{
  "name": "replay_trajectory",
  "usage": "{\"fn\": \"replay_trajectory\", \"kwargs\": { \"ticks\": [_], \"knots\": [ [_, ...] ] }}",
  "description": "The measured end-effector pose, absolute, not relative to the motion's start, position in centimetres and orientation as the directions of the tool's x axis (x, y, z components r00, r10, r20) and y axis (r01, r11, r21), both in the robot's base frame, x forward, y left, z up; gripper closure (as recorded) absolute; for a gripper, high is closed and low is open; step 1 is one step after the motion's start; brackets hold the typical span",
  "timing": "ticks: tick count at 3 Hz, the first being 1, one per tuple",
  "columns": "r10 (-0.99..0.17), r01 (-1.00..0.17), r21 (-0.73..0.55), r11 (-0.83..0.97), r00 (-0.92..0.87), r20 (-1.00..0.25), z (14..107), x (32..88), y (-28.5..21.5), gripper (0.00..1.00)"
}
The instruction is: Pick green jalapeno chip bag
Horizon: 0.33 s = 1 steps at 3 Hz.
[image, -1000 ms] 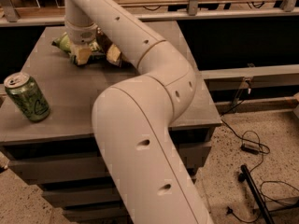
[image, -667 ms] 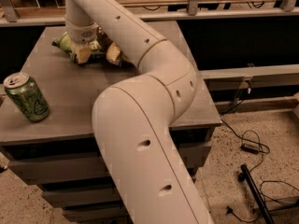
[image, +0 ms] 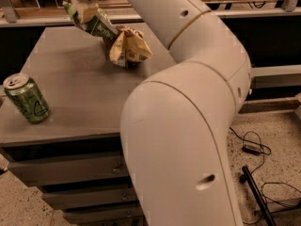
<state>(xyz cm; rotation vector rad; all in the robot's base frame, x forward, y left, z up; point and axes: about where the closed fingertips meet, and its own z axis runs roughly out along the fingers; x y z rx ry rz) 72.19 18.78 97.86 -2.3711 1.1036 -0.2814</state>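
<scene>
The green jalapeno chip bag [image: 99, 27] hangs tilted in the air above the far part of the grey table [image: 84, 98]. My gripper [image: 86, 12] is at the top left of the camera view, shut on the bag's upper end. The bag's lower end reaches down toward the brown-and-cream chip bag [image: 130, 46]; I cannot tell whether they touch. My white arm [image: 188, 102] fills the middle and right of the view and hides the table's right side.
A green soda can [image: 27, 99] stands upright near the table's front left edge. Drawers [image: 70, 173] sit below the tabletop. Cables [image: 256, 147] and a black rod [image: 254, 197] lie on the speckled floor to the right.
The gripper has risen from the tabletop with the green bag in it. The bag has come up off the table beside the brown-and-cream bag. The view has not changed.
</scene>
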Motion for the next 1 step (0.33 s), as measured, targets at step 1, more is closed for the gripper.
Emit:
{"fn": "replay_trajectory", "kwargs": {
  "ticks": [1],
  "knots": [
    [-0.76, -0.656, -0.525, -0.543, 0.649, -0.025, 97.86, 72.19, 18.78, 1.0]
  ]
}}
